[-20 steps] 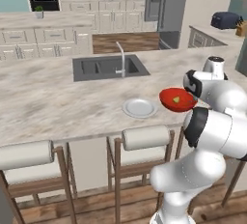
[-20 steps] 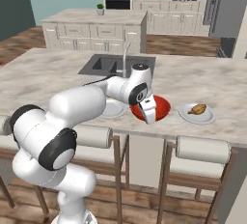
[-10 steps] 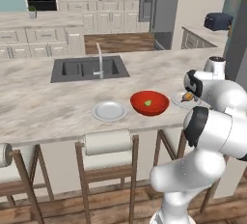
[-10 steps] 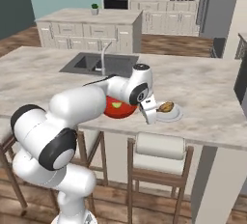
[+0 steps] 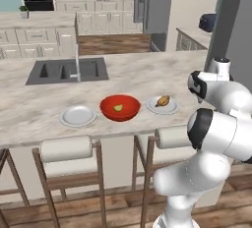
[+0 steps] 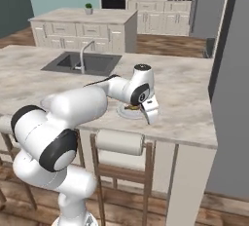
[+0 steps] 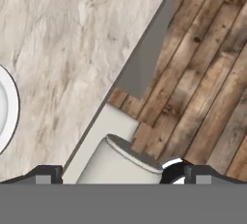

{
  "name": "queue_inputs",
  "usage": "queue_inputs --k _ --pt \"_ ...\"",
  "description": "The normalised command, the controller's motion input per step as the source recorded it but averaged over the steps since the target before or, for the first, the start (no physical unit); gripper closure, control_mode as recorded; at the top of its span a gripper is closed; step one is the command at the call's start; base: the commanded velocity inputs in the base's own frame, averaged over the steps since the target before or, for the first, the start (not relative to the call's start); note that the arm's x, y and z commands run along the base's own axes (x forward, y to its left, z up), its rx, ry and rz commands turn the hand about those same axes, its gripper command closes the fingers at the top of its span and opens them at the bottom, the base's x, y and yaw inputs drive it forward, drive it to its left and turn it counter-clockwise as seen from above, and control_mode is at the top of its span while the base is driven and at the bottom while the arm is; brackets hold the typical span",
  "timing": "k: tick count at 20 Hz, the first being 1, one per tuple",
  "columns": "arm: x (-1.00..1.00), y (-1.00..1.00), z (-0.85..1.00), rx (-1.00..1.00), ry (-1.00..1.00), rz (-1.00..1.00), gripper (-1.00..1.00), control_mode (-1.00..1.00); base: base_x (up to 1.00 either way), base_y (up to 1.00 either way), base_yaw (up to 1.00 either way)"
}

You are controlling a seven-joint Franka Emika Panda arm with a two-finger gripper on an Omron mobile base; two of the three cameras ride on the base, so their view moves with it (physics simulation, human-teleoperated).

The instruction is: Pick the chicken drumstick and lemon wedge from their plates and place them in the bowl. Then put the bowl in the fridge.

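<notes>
Lemon wedge (image 5: 118, 107) already in the red bowl (image 5: 120, 107). Drumstick (image 5: 163, 100) lies on the right plate (image 5: 162, 106), long axis slanting near-left to far-right. Fingers (image 7: 120, 175) spread, empty, over the counter (image 5: 44, 114) edge just right of that plate; drumstick lies to their left.

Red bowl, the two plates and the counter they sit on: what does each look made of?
The red bowl looks like glazed ceramic or glossy plastic, given its even colour and soft sheen. The empty plate and the plate under the chicken drumstick look like white glazed ceramic, smooth and slightly rimmed. The counter looks like polished beige marble or marble-look stone, with grey veining.
</notes>
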Motion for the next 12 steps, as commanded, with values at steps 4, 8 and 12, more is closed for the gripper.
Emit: queue_inputs --k 4,8,12 --pt "0.0 0.0 0.0 0.0 0.0 0.0 -1.0 1.0 0.18 -0.68 0.07" --pt "0.0 0.0 0.0 0.0 0.0 0.0 -1.0 1.0 0.28 -0.6 0.13" --pt "0.0 0.0 0.0 0.0 0.0 0.0 -1.0 1.0 0.35 -0.55 0.16"
